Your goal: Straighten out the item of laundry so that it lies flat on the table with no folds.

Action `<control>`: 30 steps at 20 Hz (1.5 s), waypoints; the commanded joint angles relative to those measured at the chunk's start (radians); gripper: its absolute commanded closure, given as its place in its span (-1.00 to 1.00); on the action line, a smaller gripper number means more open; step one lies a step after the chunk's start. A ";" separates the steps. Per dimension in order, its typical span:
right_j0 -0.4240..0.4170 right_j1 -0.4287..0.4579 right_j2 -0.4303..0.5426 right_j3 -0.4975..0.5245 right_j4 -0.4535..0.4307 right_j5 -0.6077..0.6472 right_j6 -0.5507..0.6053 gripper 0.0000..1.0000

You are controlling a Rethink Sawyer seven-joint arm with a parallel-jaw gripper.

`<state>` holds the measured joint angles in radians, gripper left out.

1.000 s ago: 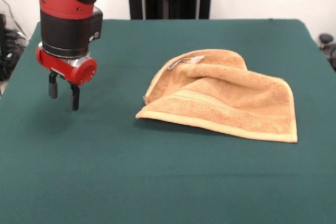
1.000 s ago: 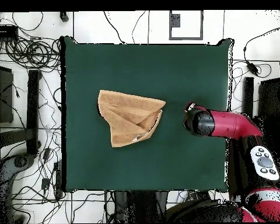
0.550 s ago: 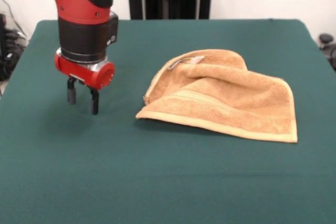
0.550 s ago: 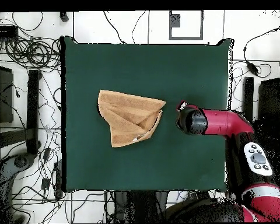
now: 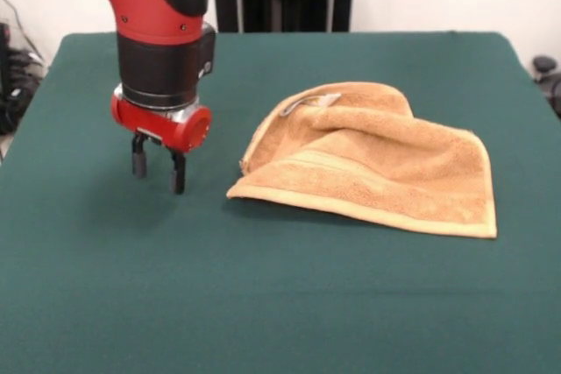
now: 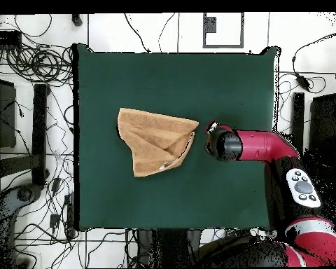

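You are looking at a large rectangular table covered in dark green felt-like cloth (image 5: 289,304), with white wall and a black stand behind it in the front view, and cables scattered on the pale floor (image 6: 31,196) all round it in the overhead view. The red and black arm (image 6: 258,146) reaches in over one side of the table. The tan terry hand towel (image 5: 372,164) lies near the table's middle, folded over itself into a rough wedge; in the front view its long hemmed edge runs from near the gripper out toward the right, and a small white care tag (image 5: 326,99) sits at its far edge. The black two-fingered gripper (image 5: 159,168) hangs just above the cloth, near the towel's left corner but apart from it, fingers wide open and holding nothing.
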<state>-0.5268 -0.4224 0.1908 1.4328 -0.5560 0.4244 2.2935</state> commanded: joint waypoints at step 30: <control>0.340 0.152 -0.008 -0.005 0.118 0.001 0.194 -1.00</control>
<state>-0.3021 -0.3882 0.1628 1.4179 -0.5116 0.4242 2.2935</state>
